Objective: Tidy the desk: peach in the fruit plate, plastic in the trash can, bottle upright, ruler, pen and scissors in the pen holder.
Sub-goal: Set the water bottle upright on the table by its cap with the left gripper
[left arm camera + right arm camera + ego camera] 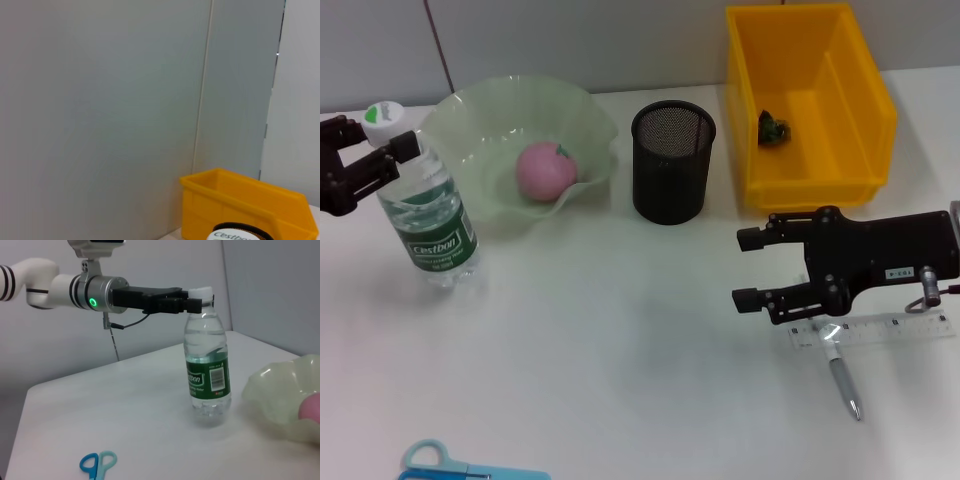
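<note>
Left gripper (382, 160) clamped on the neck of the bottle (428, 222), standing upright just beside the fruit plate (592, 120). Right gripper (748, 268) open above ruler (880, 330) and pen (842, 383). Risk: tipping the bottle by retreating before fully letting go.
</note>
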Available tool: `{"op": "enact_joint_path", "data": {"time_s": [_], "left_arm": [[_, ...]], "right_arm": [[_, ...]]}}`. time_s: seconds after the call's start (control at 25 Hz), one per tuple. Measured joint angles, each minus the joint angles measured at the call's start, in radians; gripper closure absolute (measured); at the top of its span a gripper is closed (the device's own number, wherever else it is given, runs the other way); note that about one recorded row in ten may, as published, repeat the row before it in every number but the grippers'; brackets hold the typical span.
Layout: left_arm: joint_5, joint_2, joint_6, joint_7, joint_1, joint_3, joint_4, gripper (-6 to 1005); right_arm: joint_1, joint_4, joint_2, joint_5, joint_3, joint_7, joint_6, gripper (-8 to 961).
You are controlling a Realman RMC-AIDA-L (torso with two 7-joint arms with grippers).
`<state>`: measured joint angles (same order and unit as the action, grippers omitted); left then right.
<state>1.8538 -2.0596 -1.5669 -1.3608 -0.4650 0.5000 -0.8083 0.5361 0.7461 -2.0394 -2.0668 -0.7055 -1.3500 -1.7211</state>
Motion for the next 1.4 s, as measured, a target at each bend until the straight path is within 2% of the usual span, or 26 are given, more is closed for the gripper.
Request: {"op": "enact_joint_path", "data": {"time_s": [0.48,1.4], "left_arm": [[-0.046,-0.001,0.059,0.076,0.028,0.0,0.057,538],[-0.109,-0.002,0.111,0.237,0.03,-0.001,0.194,528]], "right_arm": [[-0.019,-0.001,0.001,0.001,0.003,0.001,0.012,152],[-0.021,-0.007,0.001,0.001,0.003,0.003,0.019,152]]}}
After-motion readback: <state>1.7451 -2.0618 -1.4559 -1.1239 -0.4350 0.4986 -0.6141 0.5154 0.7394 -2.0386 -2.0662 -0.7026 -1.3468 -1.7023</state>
